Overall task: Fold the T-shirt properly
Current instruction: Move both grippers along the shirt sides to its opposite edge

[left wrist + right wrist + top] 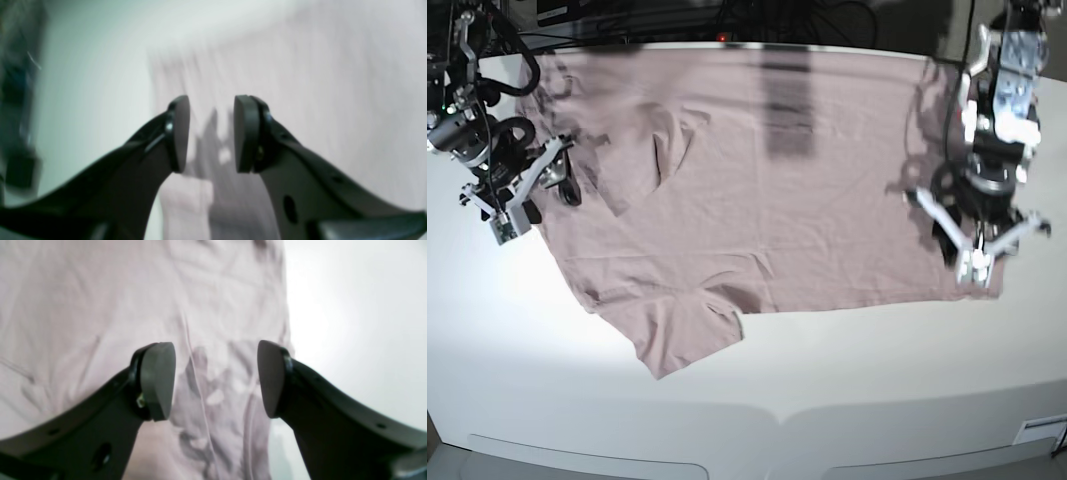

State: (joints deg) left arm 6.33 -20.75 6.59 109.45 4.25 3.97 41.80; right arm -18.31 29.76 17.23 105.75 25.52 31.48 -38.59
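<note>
1. You are looking at the dusty mauve-pink short-sleeved T-shirt of thin fabric (767, 190) lying spread flat across the white tabletop (847, 370), neck towards the base view's left and hem towards its right.
2. No containers are showing anywhere.
3. Your left gripper (211, 133) is hanging over the shirt's hem edge, jaws standing partly apart with nothing between the pads; that view is motion-blurred.
4. Your right gripper (216, 380) is hovering over wrinkled fabric just beside the shirt's edge, jaws gaping wide and gripping nothing.
5. One sleeve (677, 335) is sticking out towards the table's near side.
6. Bare white table is lying open along the near side, below the shirt's long edge.
</note>
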